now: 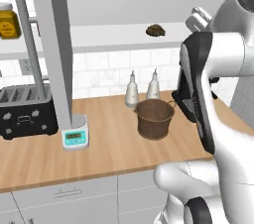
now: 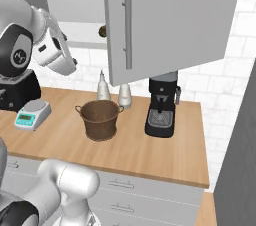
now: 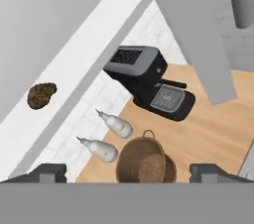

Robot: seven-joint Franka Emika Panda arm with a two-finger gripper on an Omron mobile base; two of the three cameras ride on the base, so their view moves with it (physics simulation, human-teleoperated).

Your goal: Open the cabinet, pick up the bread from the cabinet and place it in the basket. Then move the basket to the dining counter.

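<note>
With the cabinet [image 2: 170, 20] door swung open, the jaws stand wide and hold nothing. The bread [image 3: 41, 95] sits on the shelf at nine o'clock in the hand view, the basket [image 3: 145, 162] at six. Approach angled downward; the door probably crowds the right side, beside the coffee machine [image 3: 149, 82] and bottles [image 3: 115, 125].

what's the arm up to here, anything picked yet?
Nothing picked yet. The cabinet doors are swung open and the bread sits untouched on its shelf. The pincer is open and empty, raised near the cabinet and looking down over the worktop. The basket stands empty on the worktop, in front of two white bottles and beside the coffee machine. Next is likely a reach for the bread.
</note>
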